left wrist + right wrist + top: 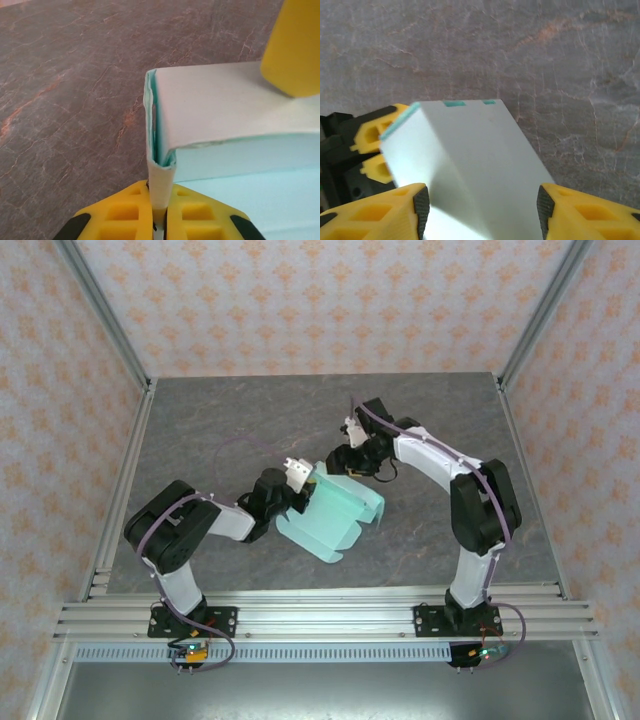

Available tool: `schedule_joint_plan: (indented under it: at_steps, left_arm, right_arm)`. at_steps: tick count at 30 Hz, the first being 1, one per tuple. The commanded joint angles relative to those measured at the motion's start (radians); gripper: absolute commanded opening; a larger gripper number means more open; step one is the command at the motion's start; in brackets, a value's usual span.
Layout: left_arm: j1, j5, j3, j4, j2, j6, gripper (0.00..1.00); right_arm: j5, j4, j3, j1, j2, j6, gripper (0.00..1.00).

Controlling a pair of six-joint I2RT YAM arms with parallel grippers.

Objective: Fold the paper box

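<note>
Pale mint-green thin-card paper box (335,515), at centre of the grey surface (220,440), could spring unfolded if the left pincer (159,200), clamped on its 9 o'clock flap, slips, since the right pincer (480,202) at 12 o'clock stands apart astride a wall.

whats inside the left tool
A folded edge of the box, pinched between the left tool's yellow fingers. How deep the card goes is hidden by them.

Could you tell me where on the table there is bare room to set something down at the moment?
Bare table: the far strip along the back wall, the far-left patch beyond the left arm, and the near-right stretch between the paper box and the right arm. Crowded: mid-table, where the left gripper and right gripper meet at the box.
</note>
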Motion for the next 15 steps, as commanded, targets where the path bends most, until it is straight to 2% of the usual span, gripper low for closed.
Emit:
schedule_joint_plan:
  at_steps: [1, 4, 9, 13, 15]
  left_arm:
    - [-0.005, 0.034, 0.031, 0.035, 0.026, -0.02, 0.14]
    - [-0.006, 0.048, 0.046, 0.046, 0.039, -0.032, 0.23]
    - [-0.006, 0.039, 0.067, 0.046, 0.057, -0.031, 0.29]
    - [-0.012, 0.025, 0.081, 0.066, 0.086, -0.03, 0.28]
    - [-0.015, 0.026, 0.098, 0.065, 0.098, -0.03, 0.2]
  right_arm:
    - [-0.017, -0.035, 0.038, 0.005, 0.021, -0.041, 0.57]
    - [-0.025, -0.025, 0.022, 0.014, 0.035, -0.032, 0.54]
    - [-0.036, -0.007, -0.008, 0.017, 0.04, -0.009, 0.5]
    - [-0.052, 0.008, -0.025, 0.02, 0.046, 0.007, 0.46]
    - [-0.06, 0.011, -0.032, 0.021, 0.045, 0.005, 0.46]
